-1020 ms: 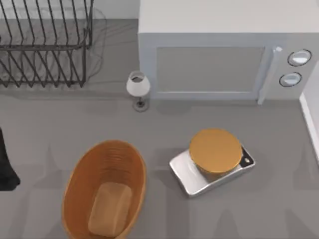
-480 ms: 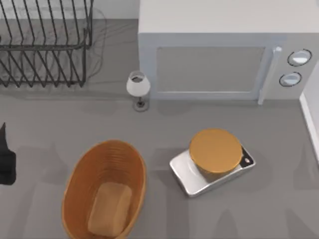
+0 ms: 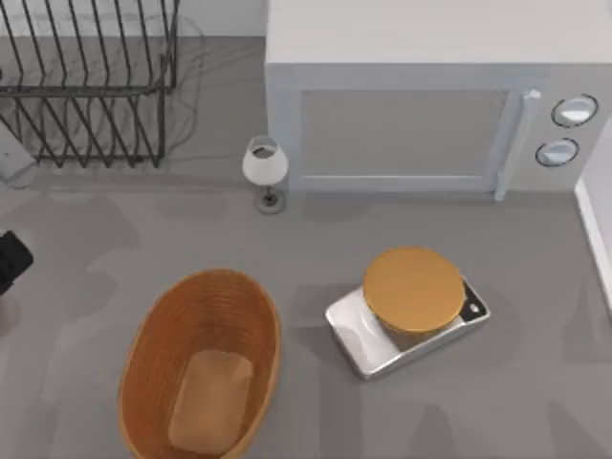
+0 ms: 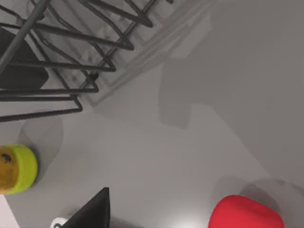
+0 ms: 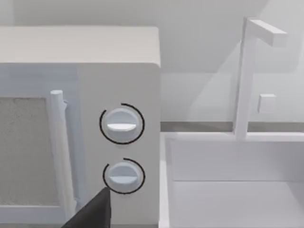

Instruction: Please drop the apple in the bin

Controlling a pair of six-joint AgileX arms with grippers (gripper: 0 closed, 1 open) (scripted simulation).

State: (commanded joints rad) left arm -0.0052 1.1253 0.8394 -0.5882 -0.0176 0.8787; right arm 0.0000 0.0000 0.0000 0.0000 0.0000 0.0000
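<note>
The apple (image 4: 247, 214), smooth and bright red, lies on the grey tabletop in the left wrist view, partly cut off by the picture's edge. A dark tip of my left gripper (image 4: 90, 214) shows beside it, apart from it and with bare table between them. In the top view my left arm (image 3: 11, 260) is a dark shape at the table's left edge, beyond the bin. The bin (image 3: 153, 344), an oval orange-brown woven basket with a tan bottom, stands at the front left with nothing in it. A dark tip of my right gripper (image 5: 92, 213) faces the microwave's knobs.
A black wire dish rack (image 3: 86, 86) stands at the back left, a small stemmed glass (image 3: 265, 164) next to the microwave (image 3: 421, 105). A silver scale (image 3: 359, 335) with an orange disc sits right of the bin. A yellow-green round object (image 4: 14, 169) is near the rack. A white sink (image 5: 228, 180) adjoins the microwave.
In the top view the left arm's dark shape at the left edge has moved toward the back of the table, nearer the dish rack. Nothing else has moved.
</note>
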